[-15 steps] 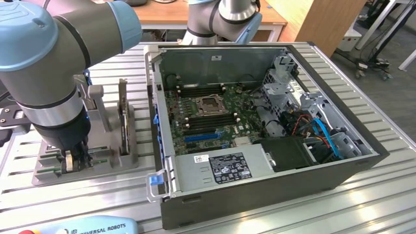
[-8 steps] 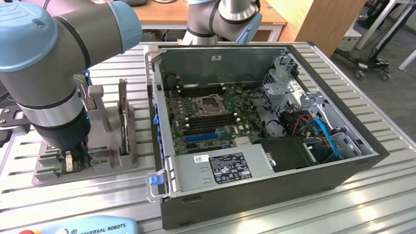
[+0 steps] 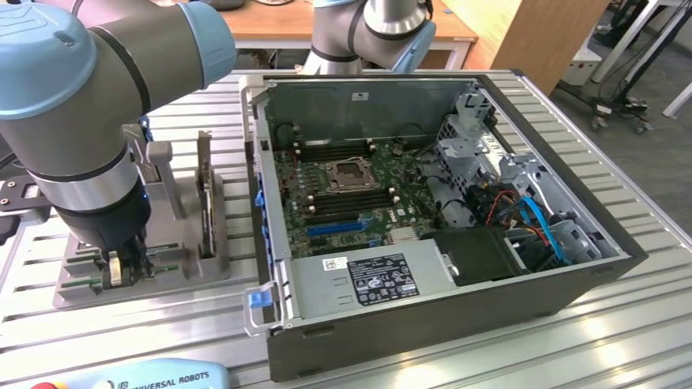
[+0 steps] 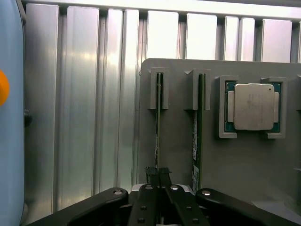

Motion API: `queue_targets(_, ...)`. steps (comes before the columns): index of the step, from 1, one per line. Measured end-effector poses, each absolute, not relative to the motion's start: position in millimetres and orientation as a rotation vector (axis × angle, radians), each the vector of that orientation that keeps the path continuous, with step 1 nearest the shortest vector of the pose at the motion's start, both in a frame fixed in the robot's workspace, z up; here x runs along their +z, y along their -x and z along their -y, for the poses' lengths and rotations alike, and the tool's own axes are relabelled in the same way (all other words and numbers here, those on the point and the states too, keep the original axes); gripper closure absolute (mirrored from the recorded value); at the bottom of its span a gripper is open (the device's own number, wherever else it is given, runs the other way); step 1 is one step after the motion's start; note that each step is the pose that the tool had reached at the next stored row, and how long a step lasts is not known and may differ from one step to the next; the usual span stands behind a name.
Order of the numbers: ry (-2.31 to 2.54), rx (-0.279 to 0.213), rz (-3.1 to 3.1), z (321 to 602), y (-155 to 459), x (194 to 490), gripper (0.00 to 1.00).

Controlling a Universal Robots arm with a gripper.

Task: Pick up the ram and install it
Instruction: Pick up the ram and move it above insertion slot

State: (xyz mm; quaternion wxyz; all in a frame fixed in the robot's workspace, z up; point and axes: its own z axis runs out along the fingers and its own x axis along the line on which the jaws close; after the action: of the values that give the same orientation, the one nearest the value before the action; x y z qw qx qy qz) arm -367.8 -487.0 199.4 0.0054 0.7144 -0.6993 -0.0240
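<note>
Big blue-and-grey robot arm (image 3: 97,105) is seen closest, hung low over the ribbed aluminium table (image 3: 184,324) beside the opened black computer case (image 3: 433,332). On the grey plastic holder (image 4: 176,141), the long, thin green ram strip (image 4: 158,127) is stood on edge in its slot and is pinched by the black end effector (image 4: 159,176), closed on it. Grip's probably best kept square and in line with the slot, so nothing gets bent and the neighbouring strip (image 4: 197,127) isn't bumped.

The arm (image 3: 87,105) points straight down with the wrist vertical. The gripper (image 4: 158,178) sits low, its fingertips (image 4: 151,174) pinched together on the ram (image 4: 158,117).
</note>
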Motion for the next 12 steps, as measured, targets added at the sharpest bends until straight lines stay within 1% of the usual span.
queue_targets(1, -2.237, -0.075, 2.189, 487.0, 367.8, 199.4, 0.86)
queue_targets(2, -2.237, -0.075, 2.189, 487.0, 367.8, 199.4, 0.89)
queue_targets(12, -2.237, -0.075, 2.189, 487.0, 367.8, 199.4, 0.89)
